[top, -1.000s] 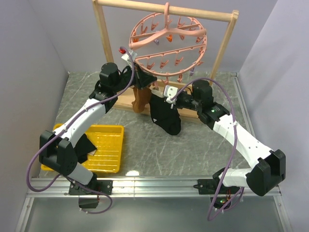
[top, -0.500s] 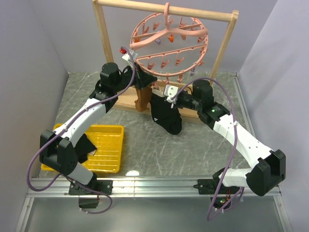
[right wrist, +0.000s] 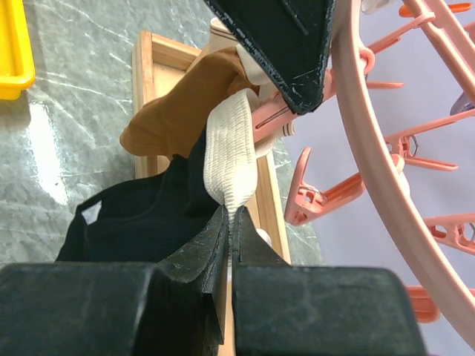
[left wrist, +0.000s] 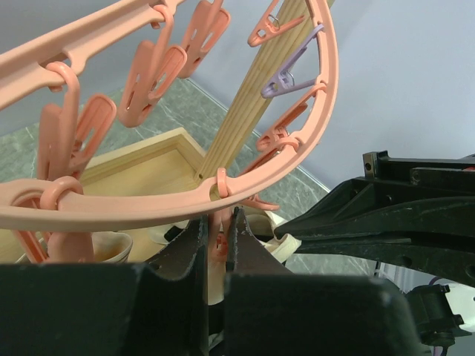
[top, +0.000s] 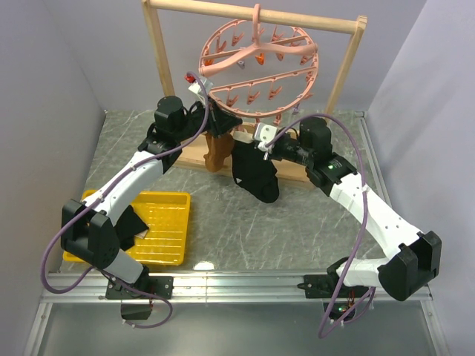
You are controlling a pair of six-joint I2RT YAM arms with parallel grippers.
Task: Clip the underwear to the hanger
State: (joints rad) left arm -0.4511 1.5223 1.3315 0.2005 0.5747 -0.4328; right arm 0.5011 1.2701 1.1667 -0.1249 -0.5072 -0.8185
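Note:
The pink hanger (top: 256,63) hangs by its hook from the wooden frame's top bar. My left gripper (top: 220,121) is under its front rim, shut on a pink clip peg (left wrist: 216,245) that dangles from the ring (left wrist: 148,211). My right gripper (top: 261,144) is shut on the cream waistband (right wrist: 231,144) of the black underwear (top: 254,176). The black cloth (right wrist: 137,219) hangs below it, over the frame's base. The waistband's upper end reaches the peg (right wrist: 269,116) at the left gripper's tips (right wrist: 286,44). Whether the peg grips it is hidden.
The pale wooden frame (top: 157,52) stands at the back, its base (right wrist: 152,67) on the marbled table. A brown-and-cream garment (top: 217,152) hangs next to the underwear. A yellow tray (top: 159,226) holding a dark item lies at the front left. Grey walls close in both sides.
My right gripper has risen and moved a little back toward the hanger, lifting the underwear's waistband. The left gripper has stayed at the peg.

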